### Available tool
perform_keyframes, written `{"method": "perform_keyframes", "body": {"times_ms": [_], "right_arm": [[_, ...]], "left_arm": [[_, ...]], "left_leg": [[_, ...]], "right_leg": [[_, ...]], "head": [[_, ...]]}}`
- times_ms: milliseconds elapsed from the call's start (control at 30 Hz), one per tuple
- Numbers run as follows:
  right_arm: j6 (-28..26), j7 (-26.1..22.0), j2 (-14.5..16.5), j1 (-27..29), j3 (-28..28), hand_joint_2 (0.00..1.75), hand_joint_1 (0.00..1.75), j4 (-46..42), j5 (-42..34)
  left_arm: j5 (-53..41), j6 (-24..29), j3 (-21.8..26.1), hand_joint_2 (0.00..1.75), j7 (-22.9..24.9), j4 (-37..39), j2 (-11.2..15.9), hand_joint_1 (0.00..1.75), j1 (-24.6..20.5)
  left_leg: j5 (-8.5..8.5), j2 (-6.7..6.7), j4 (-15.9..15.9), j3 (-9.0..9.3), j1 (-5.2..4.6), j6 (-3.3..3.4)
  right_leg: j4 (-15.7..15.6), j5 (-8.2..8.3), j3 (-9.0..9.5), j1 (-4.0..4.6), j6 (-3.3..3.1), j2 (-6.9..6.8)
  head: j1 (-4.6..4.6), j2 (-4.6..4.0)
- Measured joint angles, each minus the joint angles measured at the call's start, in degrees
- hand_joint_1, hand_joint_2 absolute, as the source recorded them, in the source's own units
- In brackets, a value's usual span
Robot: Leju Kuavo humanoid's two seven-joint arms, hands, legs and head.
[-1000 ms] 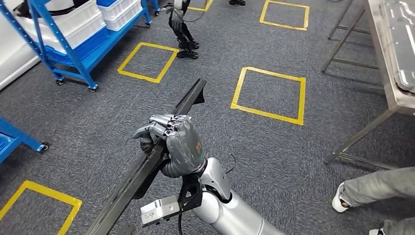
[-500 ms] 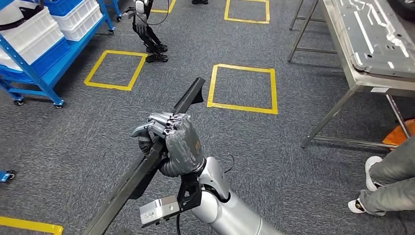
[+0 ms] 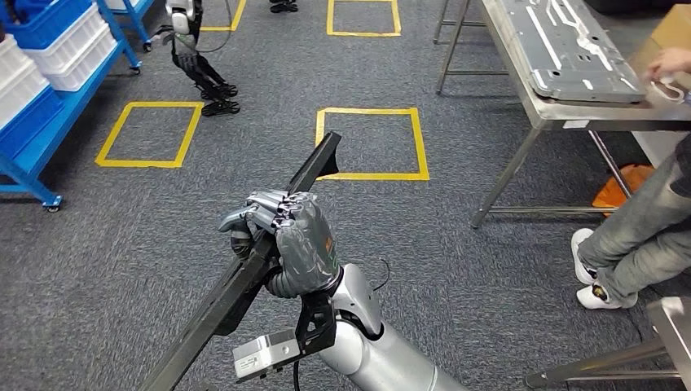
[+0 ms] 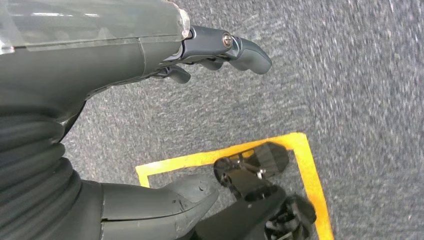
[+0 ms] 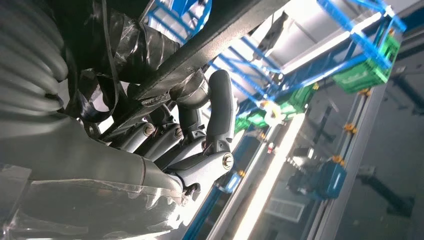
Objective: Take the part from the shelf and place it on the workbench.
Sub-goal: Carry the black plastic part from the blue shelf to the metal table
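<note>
Right hand (image 3: 293, 244) is wrapped around the part, a long black metal bar (image 3: 314, 169), gripping it roughly mid-length. The bar's long axis runs diagonally: one end sticks up and forward past the fingers (image 3: 265, 205), the other trails down and back past the wrist toward the robot's left side. In the right wrist view the fingers (image 5: 220, 112) curl over the bar's edge (image 5: 210, 40), so the grip looks firm.

Left hand (image 4: 150, 125) hangs over the grey carpet with nothing in it. Its fingers (image 4: 245, 47) stick out straight, well clear of the thumb (image 4: 175, 200).

Key relation: the workbench (image 3: 570, 114), a steel-legged table, sits ahead and well to the right of the holding hand, well apart from the bar's forward tip. The bar currently points more or less straight ahead, not at the bench. My read: it's mid-carry, placement not yet begun. The robot needs to close in and turn right, then swing the bar so it lands along the benchtop.

Watch-outs:
- A grey stamped metal panel (image 3: 570, 49) already covers much of the benchtop, so free space is tight.
- A person's legs (image 3: 635, 236) stand right of the hand, just beside the bench, and their hand (image 3: 670, 61) is at the bench's far right edge. The long bar could sweep close to them in the turn.
</note>
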Motion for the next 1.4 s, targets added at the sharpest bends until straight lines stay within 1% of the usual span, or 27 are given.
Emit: {"method": "perform_keyframes", "body": {"times_ms": [233, 333, 400, 433, 467, 533, 567, 600, 633, 667, 700, 767, 800, 833, 867, 900, 933, 1000, 1033, 1067, 1133, 1167, 1200, 1267, 1333, 1367, 1400], "right_arm": [[0.02, -0.02, 0.0, 0.0, 0.0, 1.75, 1.75, 0.0, 0.0], [0.02, -0.05, 0.0, 0.0, 0.0, 1.75, 1.75, 0.0, 0.0], [0.03, -0.11, 0.07, -0.02, 0.0, 1.75, 1.75, -0.01, -0.01], [0.09, -0.12, 0.18, -0.08, 0.0, 1.75, 1.75, 0.01, -0.04], [0.26, -0.14, 0.34, -0.09, 0.0, 1.75, 1.75, 0.16, -0.12], [0.59, -0.13, 0.75, -0.13, 0.0, 1.75, 1.75, 0.59, -0.31], [0.7, -0.13, 0.88, -0.11, 0.0, 1.75, 1.75, 0.8, -0.38], [0.7, -0.13, 0.96, -0.14, 0.0, 1.75, 1.75, 0.88, -0.39], [0.69, -0.13, 0.96, -0.14, 0.0, 1.75, 1.75, 0.9, -0.39], [0.69, -0.13, 0.95, -0.18, 0.0, 1.75, 1.75, 0.93, -0.39], [0.68, -0.13, 0.95, -0.25, 0.0, 1.75, 1.75, 0.96, -0.39], [0.69, -0.14, 0.93, -0.33, 0.0, 1.75, 1.75, 1.1, -0.42], [0.69, -0.14, 0.92, -0.28, 0.0, 1.75, 1.75, 1.21, -0.47], [0.7, -0.14, 0.91, -0.18, 0.0, 1.75, 1.75, 1.35, -0.54], [0.7, -0.13, 0.89, -0.08, 0.0, 1.75, 1.75, 1.49, -0.6], [0.7, -0.13, 0.88, -0.02, 0.0, 1.75, 1.75, 1.59, -0.66], [0.7, -0.13, 0.88, 0.0, 0.0, 1.75, 1.75, 1.66, -0.69], [0.7, -0.13, 0.9, -0.05, 0.0, 1.75, 1.75, 1.68, -0.72], [0.7, -0.14, 0.92, -0.09, 0.0, 1.75, 1.75, 1.68, -0.73], [0.7, -0.14, 0.93, -0.11, 0.0, 1.75, 1.75, 1.68, -0.74], [0.72, -0.14, 0.94, -0.12, 0.0, 1.75, 1.75, 1.68, -0.76], [0.73, -0.15, 0.95, -0.14, 0.0, 1.75, 1.75, 1.67, -0.76], [0.74, -0.15, 0.97, -0.19, 0.0, 1.75, 1.75, 1.67, -0.77], [0.79, -0.18, 1.03, -0.27, 0.0, 1.75, 1.75, 1.68, -0.77], [0.83, -0.17, 1.07, -0.23, 0.0, 1.75, 1.75, 1.77, -0.78], [0.84, -0.17, 1.07, -0.19, 0.0, 1.75, 1.75, 1.81, -0.78], [0.84, -0.17, 1.07, -0.18, 0.0, 1.75, 1.75, 1.86, -0.79]], "left_arm": [[0.08, -0.02, 0.0, 1.75, 0.0, 0.0, 0.0, 0.0, 0.02], [0.28, -0.22, 0.02, 1.75, 0.08, 0.0, -0.02, 0.0, 0.03], [0.36, -0.42, 0.03, 1.75, 0.12, 0.0, -0.01, 0.0, 0.01], [0.38, -0.5, 0.04, 1.75, 0.14, 0.0, -0.01, 0.0, 0.04], [0.39, -0.58, 0.05, 1.75, 0.21, 0.0, -0.01, 0.0, 0.26], [0.4, -0.68, 0.1, 1.75, 0.33, 0.0, -0.02, 0.0, 0.72], [0.41, -0.72, 0.13, 1.75, 0.39, 0.0, -0.02, 0.0, 0.92], [0.41, -0.72, 0.15, 1.75, 0.4, 0.0, -0.03, 0.0, 0.94], [0.4, -0.73, 0.15, 1.75, 0.41, 0.0, -0.07, 0.0, 0.91], [0.4, -0.73, 0.16, 1.75, 0.4, 0.0, -0.1, 0.0, 0.87], [0.4, -0.73, 0.19, 1.75, 0.41, 0.0, -0.14, 0.0, 0.84], [0.44, -0.69, 0.28, 1.75, 0.5, 0.0, -0.17, 0.0, 0.94], [0.47, -0.63, 0.33, 1.75, 0.59, 0.0, -0.17, 0.0, 1.01], [0.5, -0.59, 0.38, 1.75, 0.68, 0.0, -0.17, 0.0, 1.07], [0.52, -0.56, 0.42, 1.75, 0.74, 0.0, -0.17, 0.0, 1.08], [0.54, -0.54, 0.45, 1.75, 0.78, 0.0, -0.19, 0.0, 1.04], [0.55, -0.56, 0.46, 1.75, 0.8, 0.0, -0.23, 0.0, 1.0], [0.54, -0.56, 0.48, 1.75, 0.85, 0.0, -0.39, 0.0, 0.96], [0.53, -0.53, 0.49, 1.75, 0.92, 0.0, -0.47, 0.0, 0.96], [0.5, -0.5, 0.49, 1.75, 1.02, 0.0, -0.54, 0.0, 0.95], [0.41, -0.39, 0.5, 1.75, 1.28, 0.0, -0.64, 0.0, 0.87], [0.35, -0.32, 0.5, 1.75, 1.39, 0.0, -0.69, 0.0, 0.81], [0.3, -0.2, 0.5, 1.75, 1.46, 0.0, -0.73, 0.0, 0.74], [0.22, 0.02, 0.5, 1.75, 1.61, 0.0, -0.76, 0.0, 0.73], [0.2, 0.13, 0.5, 1.75, 1.75, 0.0, -0.76, 0.0, 0.95], [0.19, 0.14, 0.5, 1.75, 1.8, 0.0, -0.77, 0.0, 1.05], [0.2, 0.15, 0.5, 1.75, 1.82, 0.0, -0.77, 0.0, 1.08]], "left_leg": [[-0.02, 0.09, -0.02, 0.04, -0.02, -0.05], [-0.06, 0.82, -0.21, 0.34, 0.04, -0.49], [-1.05, -0.64, 0.71, 0.11, 0.27, -1.01], [-2.25, -2.01, 2.42, -0.59, 0.37, -1.23], [-4.31, -3.69, 7.07, -2.89, 0.5, -1.42], [-3.05, -7.38, 6.68, -3.46, 0.61, -1.34], [-1.71, -8.51, 5.3, -3.2, 0.6, -1.18], [0.6, -9.29, 0.87, -1.37, 0.59, -0.85], [0.8, -8.63, 0.63, -1.29, 0.65, -0.48], [1.03, -7.95, 0.3, -1.16, 0.72, -0.07], [1.26, -7.23, -0.08, -1.03, 0.79, 0.34], [1.42, -5.74, -0.43, -0.89, 0.68, 0.86], [1.39, -4.95, -0.43, -0.89, 0.6, 0.97], [1.33, -4.15, -0.4, -0.89, 0.56, 0.98], [1.25, -3.38, -0.37, -0.87, 0.55, 0.97], [1.13, -2.68, -0.34, -0.8, 0.55, 0.9], [0.97, -2.04, -0.3, -0.63, 0.55, 0.79], [0.57, -1.04, -0.2, -0.24, 0.4, 0.37], [0.38, -0.61, -0.16, -0.09, 0.29, 0.09], [0.23, -0.13, -0.15, 0.05, 0.18, -0.22], [-0.07, 0.78, -0.18, 0.28, 0.21, -0.89], [-0.53, 0.31, 0.16, 0.31, 0.32, -1.2], [-1.48, -0.83, 1.33, -0.06, 0.44, -1.44], [-4.81, -3.91, 7.1, -2.46, 0.58, -1.7], [-7.61, -5.09, 14.4, -6.03, 0.59, -1.78], [-7.64, -5.23, 16.11, -7.04, 0.59, -1.76], [-6.46, -5.34, 15.51, -7.01, 0.59, -1.68]], "right_leg": [[0.0, 0.0, -0.02, 0.02, 0.0, 0.07], [-0.19, 0.1, -0.04, 0.16, -0.35, 0.89], [-0.78, 0.46, 0.25, -0.21, -0.93, 1.87], [-1.06, 0.65, 0.4, -0.46, -1.22, 2.36], [-1.12, 0.76, 0.51, -0.58, -1.44, 3.38], [-0.19, 0.5, 0.05, -0.67, -1.03, 7.3], [0.2, 0.42, -0.2, -0.77, -0.63, 9.3], [0.48, 0.4, -0.47, -0.9, -0.1, 10.81], [0.49, 0.41, -0.59, -0.94, 0.22, 10.81], [0.92, 0.04, -0.84, -0.85, 0.54, 9.85], [2.31, -0.92, -1.51, -0.76, 0.85, 8.3], [8.4, -4.33, -4.43, -0.8, 1.35, 4.86], [12.19, -5.95, -6.33, -0.99, 1.56, 4.17], [15.07, -6.79, -7.86, -1.15, 1.7, 3.89], [16.06, -6.52, -8.48, -1.27, 1.8, 3.72], [14.72, -5.18, -7.9, -1.35, 1.82, 3.49], [11.27, -3.1, -6.15, -1.35, 1.72, 2.88], [3.34, -0.02, -2.05, -0.88, 1.19, 0.37], [0.99, 0.58, -0.87, -0.6, 0.85, -0.5], [0.08, 0.57, -0.5, -0.3, 0.55, -0.81], [-0.21, 0.78, -0.51, -0.25, -0.08, 0.55], [-0.45, 0.94, -0.41, -0.39, -0.42, 1.19], [-0.7, 1.12, -0.3, -0.58, -0.79, 1.79], [-0.92, 1.31, -0.19, -0.78, -1.27, 2.97], [-0.77, 1.32, -0.26, -0.67, -1.43, 4.49], [-0.62, 1.3, -0.28, -0.61, -1.44, 5.33], [-0.41, 1.26, -0.31, -0.59, -1.42, 6.18]], "head": [[-0.02, -0.02], [-0.01, -0.02], [-0.01, -0.02], [-0.02, -0.02], [-0.04, -0.02], [-0.05, -0.02], [-0.05, -0.02], [-0.05, -0.02], [-0.05, -0.01], [-0.01, -0.01], [0.01, -0.01], [0.06, -0.02], [0.04, -0.02], [0.05, -0.02], [0.06, -0.02], [0.06, -0.02], [0.07, -0.02], [0.05, -0.02], [0.05, -0.02], [0.04, -0.02], [0.04, -0.01], [0.04, -0.01], [0.03, -0.02], [0.0, -0.02], [-0.01, -0.02], [-0.01, -0.02], [0.0, -0.02]]}}
